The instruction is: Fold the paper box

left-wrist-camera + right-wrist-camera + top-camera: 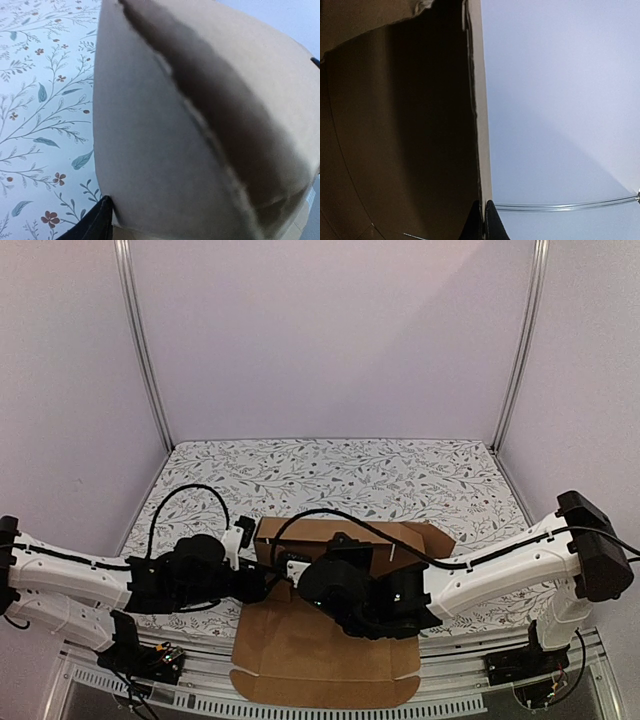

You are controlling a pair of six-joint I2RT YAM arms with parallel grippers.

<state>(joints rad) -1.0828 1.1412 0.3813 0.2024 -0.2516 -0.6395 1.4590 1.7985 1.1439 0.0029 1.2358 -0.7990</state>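
The paper box (320,650) is a brown cardboard sheet lying flat at the table's near edge, with its far wall (345,538) folded up. At the box's left end my left gripper (268,583) stands open. In the left wrist view a cardboard flap (165,165) fills the frame. One black finger (95,225) shows beside it and the other is hidden behind it. My right gripper (296,568) reaches in over the sheet, shut on the thin edge of a raised cardboard wall (477,125). Its fingertips (484,212) pinch that edge from both sides.
A floral patterned cloth (330,475) covers the table. Pale walls with metal frame posts (140,340) close in the back and sides. Black cables (190,502) loop above both arms. A slotted rail (300,708) runs along the near edge.
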